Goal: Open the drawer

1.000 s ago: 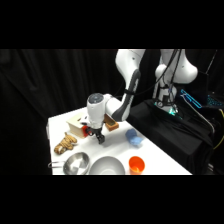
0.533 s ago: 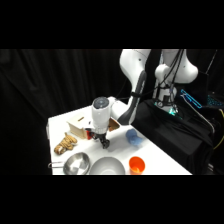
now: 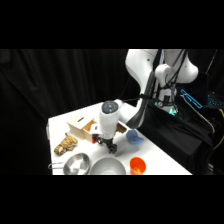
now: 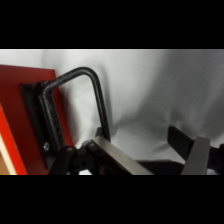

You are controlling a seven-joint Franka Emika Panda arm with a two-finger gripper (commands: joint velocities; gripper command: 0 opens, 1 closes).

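Observation:
The drawer's red front panel (image 4: 22,117) fills the left of the wrist view, with its dark loop handle (image 4: 95,95) sticking out from it. My gripper (image 4: 152,155) is open, and the handle's lower leg stands right against the inner side of the left finger (image 4: 117,159). The right finger (image 4: 192,150) is well apart from it over white table. In the side view the gripper (image 3: 111,145) hangs just right of the pale wooden box (image 3: 79,128), whose drawer (image 3: 93,135) shows a bit of red at the box's front.
A blue item (image 3: 132,136) stands right of the gripper, an orange cup (image 3: 137,164) at the front. A metal pan and a grey bowl sit along the front edge. A brown lumpy item (image 3: 65,146) lies left of the box. Dark cloth surrounds the table.
The gripper has moved right and toward the table's front, away from the box. The red drawer front seems to have come out with it.

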